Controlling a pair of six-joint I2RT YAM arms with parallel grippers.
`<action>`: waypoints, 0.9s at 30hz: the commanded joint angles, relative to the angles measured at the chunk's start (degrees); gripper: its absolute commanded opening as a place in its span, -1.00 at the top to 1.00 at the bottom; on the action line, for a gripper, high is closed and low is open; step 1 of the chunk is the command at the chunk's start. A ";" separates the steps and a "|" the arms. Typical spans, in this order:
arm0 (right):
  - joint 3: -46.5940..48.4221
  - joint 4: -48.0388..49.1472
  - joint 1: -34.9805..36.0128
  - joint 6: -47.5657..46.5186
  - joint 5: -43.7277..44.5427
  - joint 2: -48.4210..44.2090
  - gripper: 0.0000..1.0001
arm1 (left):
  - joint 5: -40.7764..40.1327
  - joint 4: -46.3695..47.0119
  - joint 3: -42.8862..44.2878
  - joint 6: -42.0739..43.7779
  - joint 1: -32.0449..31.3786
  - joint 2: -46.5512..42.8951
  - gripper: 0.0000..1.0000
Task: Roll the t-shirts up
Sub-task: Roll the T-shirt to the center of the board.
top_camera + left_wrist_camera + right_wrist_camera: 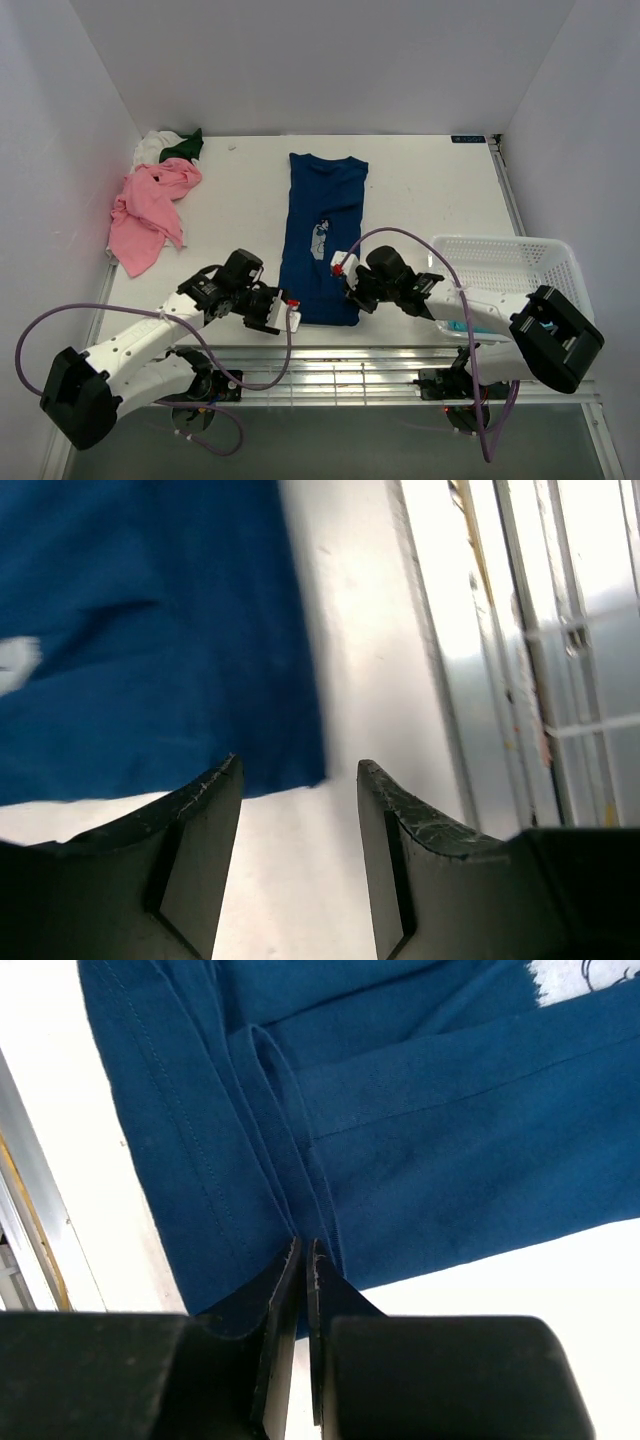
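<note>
The blue shirt is found folded into a long strip at mid-table, its hem at the near edge. The right gripper is clamped on a hem pleat. The left gripper is spread, holding nothing, just off the hem's left corner. White tabletop is seen along both long edges.

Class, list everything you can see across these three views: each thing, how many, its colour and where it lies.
dark blue t-shirt: one, blue with pale print, folded lengthwise, mid-table
pink t-shirt: one, pink, crumpled, far left
white t-shirt: one, white, far-left corner
dark green t-shirt: one, green, beside the white one
basket: one, white mesh, right side
table: one, white
left gripper: one, black, open, at the blue shirt's near corner
right gripper: one, black, shut on the blue shirt's near hem
</note>
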 commanded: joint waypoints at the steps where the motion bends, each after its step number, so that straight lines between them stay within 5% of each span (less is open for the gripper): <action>1: 2.97 -0.69 -0.32 -0.07 0.93 1.42 0.77 | -3.18 3.39 -4.66 7.71 -1.55 2.15 -0.20; 18: 3.23 -3.85 -0.41 -3.58 1.37 -1.57 0.72 | -5.82 9.37 -6.60 5.01 -2.60 11.53 -0.24; 27: -1.60 -6.58 0.64 -18.44 -4.16 -10.09 0.17 | -8.55 11.66 -4.14 -0.90 -2.60 16.13 -0.16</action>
